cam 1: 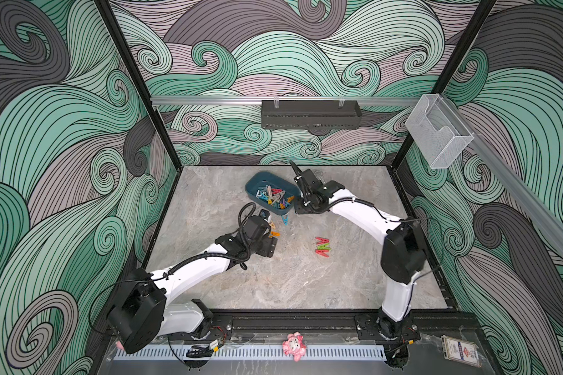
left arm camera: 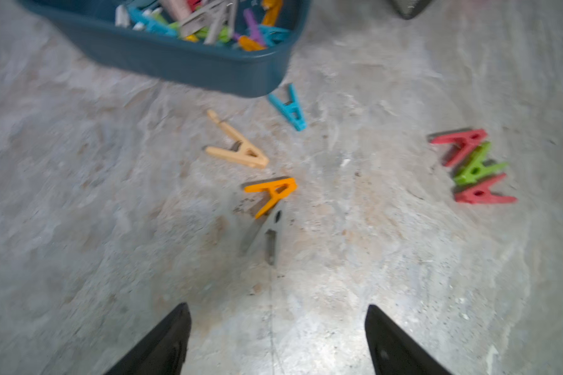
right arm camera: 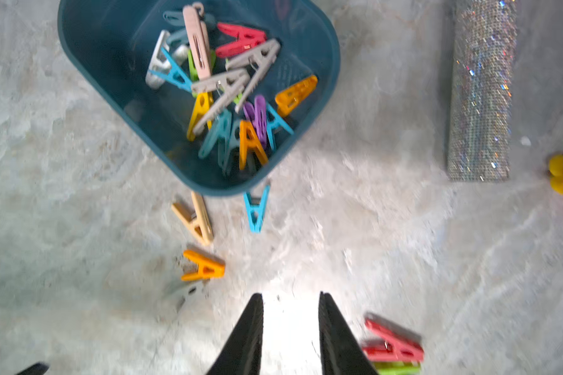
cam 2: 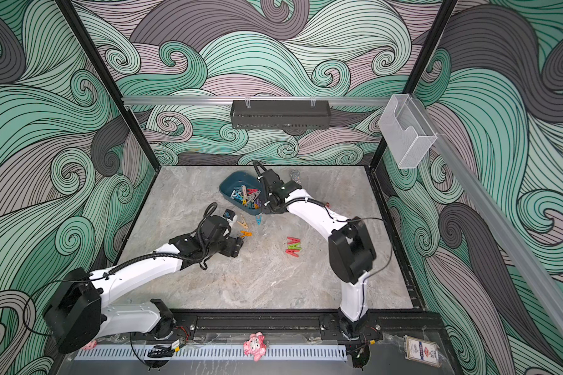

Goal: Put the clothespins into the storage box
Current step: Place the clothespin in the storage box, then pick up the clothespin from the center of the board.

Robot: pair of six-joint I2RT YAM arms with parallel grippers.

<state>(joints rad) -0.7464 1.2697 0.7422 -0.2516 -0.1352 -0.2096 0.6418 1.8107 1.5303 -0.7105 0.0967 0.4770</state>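
- The storage box (right arm camera: pixel 88 65) is seen ahead of and below the right gripper (right arm camera: pixel 290 293). A heap of mixed-colour clothespins (right arm camera: pixel 228 84) is held inside, piled toward the corner nearest that gripper.
- A blue peg (right arm camera: pixel 256 209) and a beige peg (right arm camera: pixel 195 220) are found on the table (cam 1: pixel 306 285), just beside that same corner.
- An orange peg (left arm camera: pixel 272 193) and a grey peg (left arm camera: pixel 265 233), touching, lie straight ahead of the left gripper (left arm camera: pixel 277 306), between it and the box.
- Two red pegs (left arm camera: pixel 459 143) with a green peg (left arm camera: pixel 475 167) between them are bunched off to that gripper's right, well apart from the box.
- Left gripper: jaws spread wide, nothing held.
- Right gripper: jaws parted only slightly, nothing between them.
- A glittery strip (right arm camera: pixel 481 91) is noted beside the box.
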